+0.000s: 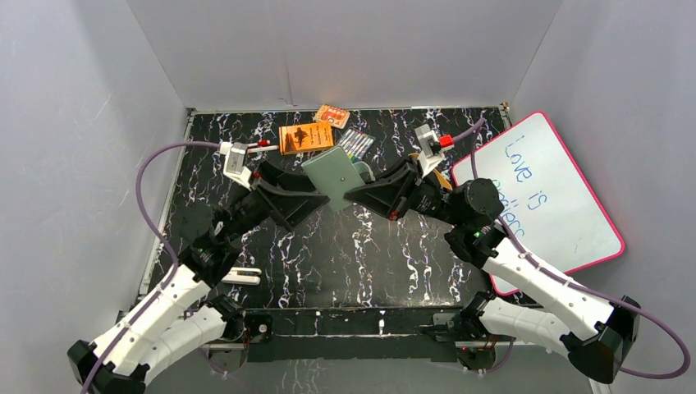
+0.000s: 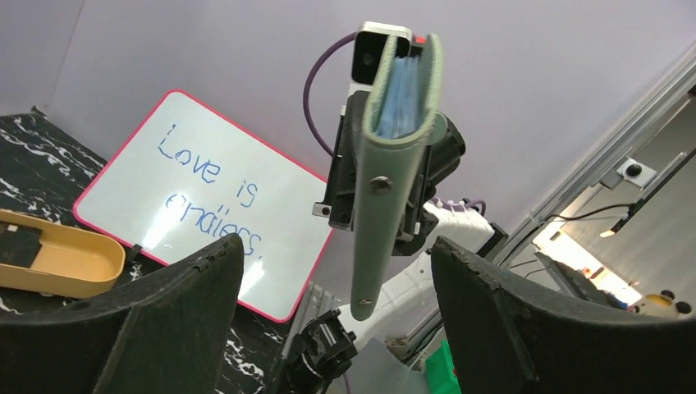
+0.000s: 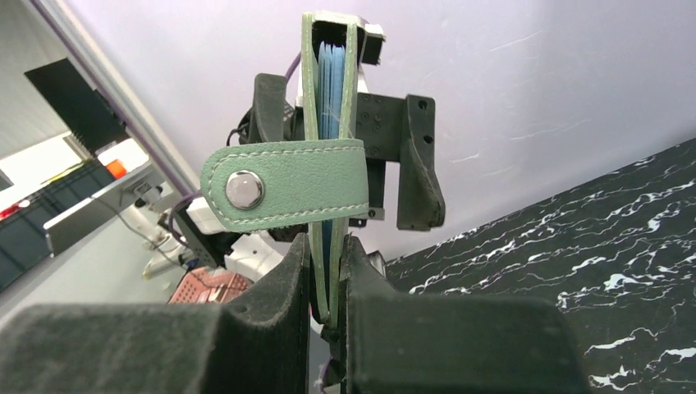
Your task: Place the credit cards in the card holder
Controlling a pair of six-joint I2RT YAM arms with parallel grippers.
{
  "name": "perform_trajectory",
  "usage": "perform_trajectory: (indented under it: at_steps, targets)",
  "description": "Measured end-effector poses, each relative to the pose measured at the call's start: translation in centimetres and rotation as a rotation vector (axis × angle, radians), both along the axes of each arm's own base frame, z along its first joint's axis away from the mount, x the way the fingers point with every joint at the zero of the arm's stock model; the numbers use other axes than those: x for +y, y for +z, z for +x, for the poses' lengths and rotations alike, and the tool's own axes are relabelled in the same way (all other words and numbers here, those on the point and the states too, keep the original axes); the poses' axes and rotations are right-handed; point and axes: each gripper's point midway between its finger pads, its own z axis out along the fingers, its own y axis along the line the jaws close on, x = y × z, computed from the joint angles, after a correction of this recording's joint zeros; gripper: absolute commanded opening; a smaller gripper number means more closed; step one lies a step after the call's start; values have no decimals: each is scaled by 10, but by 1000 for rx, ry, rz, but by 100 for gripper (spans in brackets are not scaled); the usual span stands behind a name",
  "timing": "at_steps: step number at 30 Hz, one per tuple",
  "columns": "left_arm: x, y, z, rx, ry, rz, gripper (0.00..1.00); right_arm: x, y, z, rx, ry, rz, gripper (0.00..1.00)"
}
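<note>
1. Under both arms, a black marble-patterned table [image 1: 361, 246] with white veins. Plain pale grey wall panels [image 1: 369, 49] on three sides.
2. For the right fingers [image 3: 271, 328], black and blunt: pressed almost together, clamped on the bottom edge of the sage-green wallet-like card holder [image 3: 328, 98]. Holder upright between them, with pale blue sleeves showing in the narrow slit between its covers. Snap tab with a silver stud lying across the side nearest the right wrist camera.
3. For the left fingers [image 2: 180, 304], also black: spread wide, holding nothing. Card holder edge-on in the gap beyond their tips; touching them or not, cannot tell.
4. From above, card holder clear of the table, at mid-width toward the far side, between the two pairs of fingers pointing at each other.
5. Past the fingers, near the far wall: a larger orange printed box [image 1: 305, 137], a smaller orange box [image 1: 331, 116] and a clear pack of coloured pens [image 1: 356, 144] just beside them.
6. At the table's right edge, a pink-framed whiteboard [image 1: 546, 193] lettered "Love is endless" in blue. Near it, a tan oval tray [image 2: 61, 261] holding a dark grey flat credit card [image 2: 18, 245], as far as can be told, cut off by the picture's edge.
7. Left arm [image 1: 205, 238] and right arm [image 1: 509, 263] both stretched forward from the near edge and angled inward, with a purple cable looping off each.
</note>
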Motion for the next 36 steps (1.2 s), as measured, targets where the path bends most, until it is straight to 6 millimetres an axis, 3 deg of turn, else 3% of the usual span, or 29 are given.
perform_trajectory:
  at_steps: [5, 12, 18, 28, 30, 33, 34, 36]
  targets:
    - [-11, 0, 14, 84, -24, -29, 71, -1, 3, 10, 16, -56, 18, 0]
    - [-15, 7, 18, 112, -50, -79, 53, -3, 4, 19, 34, -103, 32, 0]
    - [-19, 11, 20, 115, -69, -102, 50, -2, -2, 24, 52, -120, 25, 0]
    - [-25, 9, 23, 114, -94, -97, 3, -2, -4, 27, 67, -135, 29, 0]
    - [-25, 10, 22, 109, -94, -96, 0, -2, -4, 27, 75, -134, 29, 0]
    - [-24, 10, 21, 92, -89, -92, 0, -2, -5, 27, 78, -129, 23, 50]
    - [-23, 10, 21, 88, -85, -87, 0, -2, -6, 26, 77, -129, 17, 60]
    - [-20, 9, 21, 84, -63, -83, 0, -2, -12, 25, 72, -135, -25, 70]
